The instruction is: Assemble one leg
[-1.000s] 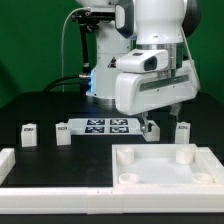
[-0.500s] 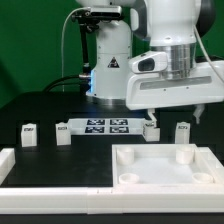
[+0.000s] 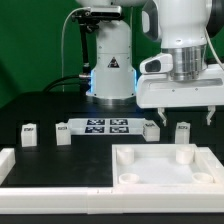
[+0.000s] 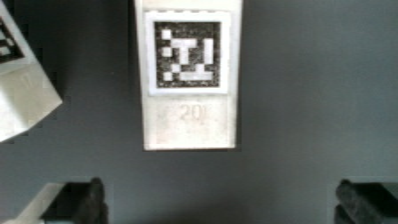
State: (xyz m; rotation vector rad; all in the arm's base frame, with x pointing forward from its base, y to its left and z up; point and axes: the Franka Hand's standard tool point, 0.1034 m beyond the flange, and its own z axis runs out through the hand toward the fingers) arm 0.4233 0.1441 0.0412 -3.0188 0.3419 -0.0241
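Observation:
Several small white tagged legs stand on the dark table. The rightmost leg [image 3: 183,129] is just ahead of my gripper [image 3: 184,115], which hovers open and empty. In the wrist view this leg [image 4: 189,75] lies ahead of the gripper [image 4: 222,205], tag face up, with the dark fingertips [image 4: 75,203] wide apart and not touching it. Another leg [image 3: 151,129] stands next to the marker board's end. Two more legs [image 3: 63,133] [image 3: 29,134] stand at the exterior view's left.
The marker board [image 3: 105,125] lies at the table's middle. The large white tray-like piece with round sockets [image 3: 128,172] sits at the front right. A white L-shaped rail [image 3: 20,168] runs along the front left. Another white piece [image 4: 18,85] shows at the wrist view's edge.
The arm has moved toward the exterior view's right, from above the leg by the marker board to just short of the rightmost leg. The gripper stays open; no part moved.

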